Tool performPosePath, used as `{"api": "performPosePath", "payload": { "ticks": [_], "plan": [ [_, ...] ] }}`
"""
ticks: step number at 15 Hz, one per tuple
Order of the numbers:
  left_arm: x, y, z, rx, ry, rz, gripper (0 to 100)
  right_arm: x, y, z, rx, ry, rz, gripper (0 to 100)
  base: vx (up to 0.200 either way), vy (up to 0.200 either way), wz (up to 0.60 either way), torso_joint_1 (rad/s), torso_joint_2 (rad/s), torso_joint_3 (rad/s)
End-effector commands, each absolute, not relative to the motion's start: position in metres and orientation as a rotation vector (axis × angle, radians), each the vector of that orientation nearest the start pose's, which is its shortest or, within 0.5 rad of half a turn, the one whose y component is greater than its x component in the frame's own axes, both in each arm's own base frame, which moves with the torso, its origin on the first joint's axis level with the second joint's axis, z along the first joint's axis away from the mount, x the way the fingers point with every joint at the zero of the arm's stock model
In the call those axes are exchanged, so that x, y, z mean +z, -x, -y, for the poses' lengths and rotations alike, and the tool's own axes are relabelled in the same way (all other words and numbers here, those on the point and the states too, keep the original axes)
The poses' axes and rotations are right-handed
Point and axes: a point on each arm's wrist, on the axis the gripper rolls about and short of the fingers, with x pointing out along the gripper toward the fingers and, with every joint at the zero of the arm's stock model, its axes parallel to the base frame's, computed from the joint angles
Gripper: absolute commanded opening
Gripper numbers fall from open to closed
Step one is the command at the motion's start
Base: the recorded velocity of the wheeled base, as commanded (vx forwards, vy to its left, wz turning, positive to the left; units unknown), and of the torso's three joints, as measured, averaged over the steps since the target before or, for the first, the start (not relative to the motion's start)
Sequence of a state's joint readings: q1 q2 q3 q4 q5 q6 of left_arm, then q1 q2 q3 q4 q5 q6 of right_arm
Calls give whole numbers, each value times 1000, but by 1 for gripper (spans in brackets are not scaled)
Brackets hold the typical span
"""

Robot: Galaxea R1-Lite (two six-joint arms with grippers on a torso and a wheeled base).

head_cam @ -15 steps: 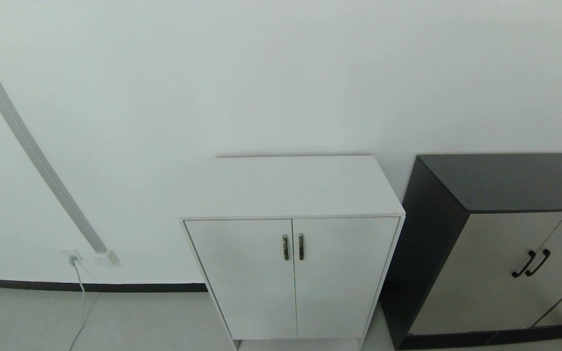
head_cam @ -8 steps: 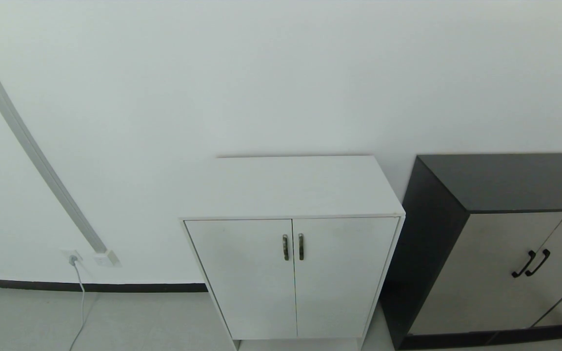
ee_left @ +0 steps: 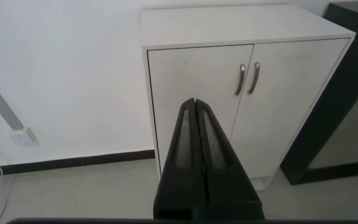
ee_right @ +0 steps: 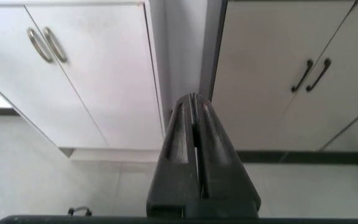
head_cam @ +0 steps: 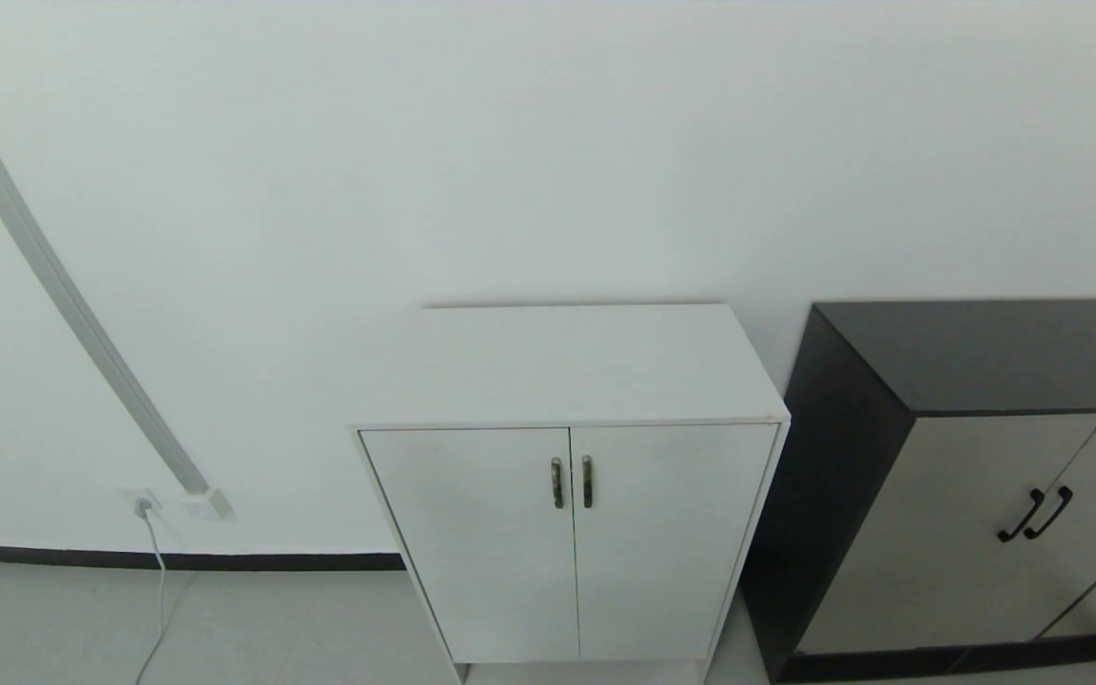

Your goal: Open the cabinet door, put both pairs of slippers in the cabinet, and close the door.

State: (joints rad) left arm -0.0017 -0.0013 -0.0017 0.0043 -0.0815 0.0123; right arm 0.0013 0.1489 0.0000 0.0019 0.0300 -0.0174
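Only the right gripper has moved since the earlier frames; the head view is unchanged. Cabinet (head_cam: 567, 533), white, stands against the wall with both doors shut, its two handles (head_cam: 572, 482) side by side at the centre seam. Black cabinet (head_cam: 843, 495) sits just beside it at 3 o'clock, doors shut. Socket (head_cam: 141, 502) is low on the wall at 9 o'clock from the cabinet, well apart, with a cable (head_cam: 160, 590) hanging to the floor. Slanted strip (head_cam: 63, 285) above it is probably a cable duct. Left gripper (ee_left: 194, 102): fingers pressed together, nothing held, facing the cabinet's left door. Right gripper (ee_right: 193, 98): fingers likewise together, empty, facing the gap between the two cabinets.
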Motion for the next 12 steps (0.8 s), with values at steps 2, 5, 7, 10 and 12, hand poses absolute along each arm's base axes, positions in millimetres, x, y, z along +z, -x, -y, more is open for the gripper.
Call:
{"api": "performPosePath", "payload": {
  "ticks": [2, 5, 7, 10, 12],
  "plan": [
    [75, 23, 2, -83, -12, -3, 0, 76, 21, -1, 39, 18, -24, 0, 0, 0, 0, 0, 0, 0],
    [75, 23, 2, -83, -12, -3, 0, 75, 23, 0, 25, 5, -1, 0, 0, 0, 0, 0, 0, 0],
    [75, 23, 2, -83, -12, -3, 0, 75, 23, 0, 15, -6, 0, 0, 0, 0, 0, 0, 0, 0],
    [75, 23, 2, -84, -14, -2, 0, 76, 23, 0, -11, -38, 2, 0, 0, 0, 0, 0, 0, 0],
    [75, 23, 2, -84, -14, -2, 0, 76, 23, 1, -60, -34, 4, 0, 0, 0, 0, 0, 0, 0]
  ]
}}
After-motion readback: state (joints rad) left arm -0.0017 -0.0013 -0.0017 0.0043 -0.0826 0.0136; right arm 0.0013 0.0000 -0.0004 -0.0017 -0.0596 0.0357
